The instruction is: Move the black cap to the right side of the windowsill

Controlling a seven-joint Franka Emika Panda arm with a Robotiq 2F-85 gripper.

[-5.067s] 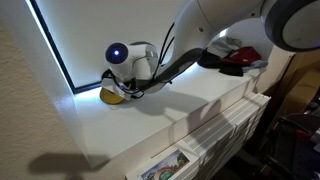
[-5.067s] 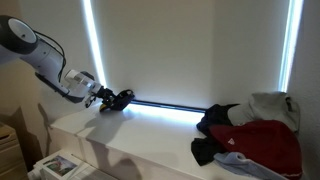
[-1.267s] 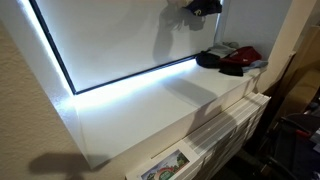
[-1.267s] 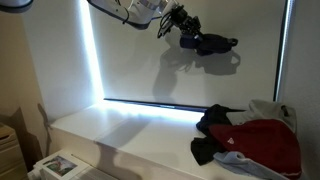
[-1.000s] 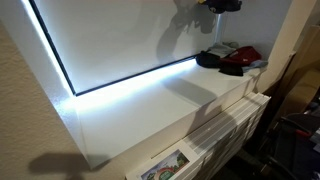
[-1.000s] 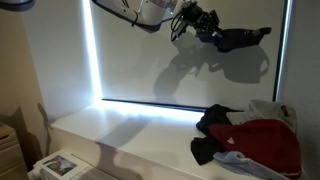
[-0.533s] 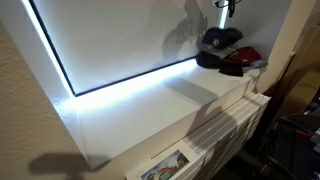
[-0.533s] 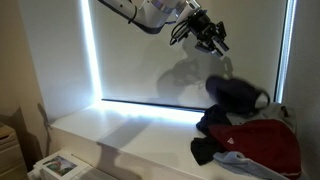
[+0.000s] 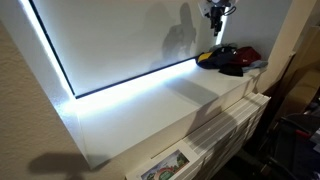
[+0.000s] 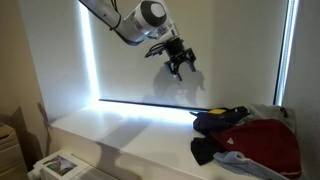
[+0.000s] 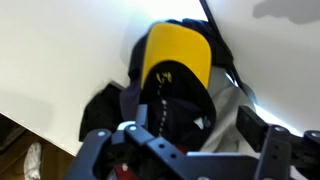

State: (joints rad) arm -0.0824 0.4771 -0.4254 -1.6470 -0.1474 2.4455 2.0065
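The black cap with the yellow brim [image 11: 175, 50] lies on the pile of clothing at one end of the white windowsill [image 9: 150, 110]. It shows in both exterior views [image 9: 213, 55] [image 10: 220, 120]. My gripper [image 10: 181, 63] hangs in the air above and to the side of the cap, in front of the blind, apart from it [image 9: 215, 13]. In the wrist view my gripper [image 11: 185, 140] looks down on the cap, with its fingers spread and nothing between them.
A red-and-dark cap [image 10: 265, 145] and a pale grey one [image 10: 283, 112] lie in the same pile [image 9: 242, 58]. A closed blind with bright gaps backs the sill [image 10: 130, 135]. A radiator [image 9: 225, 125] sits under the ledge, and a magazine [image 9: 160, 168] lies below.
My gripper carried the black cap through the air to the pile, let it go, and the cap dropped onto the pile. The gripper then drew back and lower, empty.
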